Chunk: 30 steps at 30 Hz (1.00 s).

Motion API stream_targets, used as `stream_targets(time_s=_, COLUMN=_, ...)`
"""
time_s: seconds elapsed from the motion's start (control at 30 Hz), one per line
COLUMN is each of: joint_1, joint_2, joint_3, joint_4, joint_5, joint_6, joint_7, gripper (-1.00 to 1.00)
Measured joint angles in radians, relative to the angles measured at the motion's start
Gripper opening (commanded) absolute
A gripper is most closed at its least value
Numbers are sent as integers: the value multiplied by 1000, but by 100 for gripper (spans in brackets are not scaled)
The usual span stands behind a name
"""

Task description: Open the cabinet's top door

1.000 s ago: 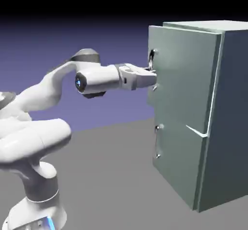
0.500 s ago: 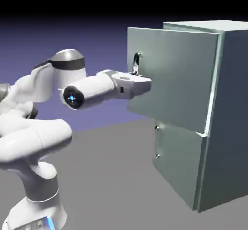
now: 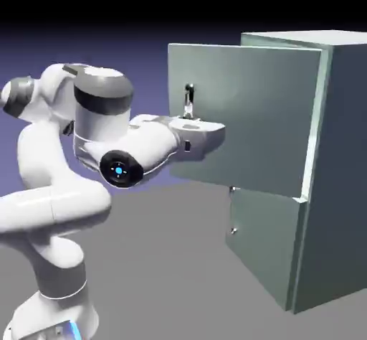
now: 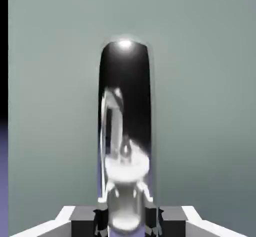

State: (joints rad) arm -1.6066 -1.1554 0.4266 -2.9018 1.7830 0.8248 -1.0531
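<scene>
The grey-green cabinet [image 3: 342, 166] stands at the exterior view's right. Its top door [image 3: 251, 116] is swung well out from the front, hinged on its right edge. My gripper [image 3: 188, 118] is shut on the lower part of the door's dark vertical bar handle [image 3: 188, 96]. In the hand view the handle [image 4: 125, 106] rises large and glossy against the door panel [image 4: 200, 106]. My gripper [image 4: 126, 217] clamps its base, one grey fingertip on each side.
The shorter lower door [image 3: 261, 245] sits closed below the open one. My arm's elbow [image 3: 100, 109] is folded up high at the left, over the base. Grey floor lies in front of the cabinet.
The top door has swung further open toward the exterior view's left, with my gripper still on its handle. The arm has pulled back and its elbow has risen.
</scene>
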Motion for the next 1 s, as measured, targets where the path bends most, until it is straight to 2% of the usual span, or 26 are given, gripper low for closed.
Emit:
stream_targets(time_s=0.23, joint_1=-100, joint_2=254, joint_3=8, joint_4=155, joint_5=-241, joint_6=-127, joint_7=-215, gripper=-100)
stream_targets(time_s=0.53, joint_1=-152, joint_2=580, joint_3=53, joint_4=398, joint_5=-525, joint_6=-178, joint_7=-429, gripper=-100)
stream_targets(time_s=1.0, joint_1=-126, joint_2=1086, joint_3=148, joint_4=845, joint_5=-864, joint_6=-206, joint_7=-528, gripper=-100)
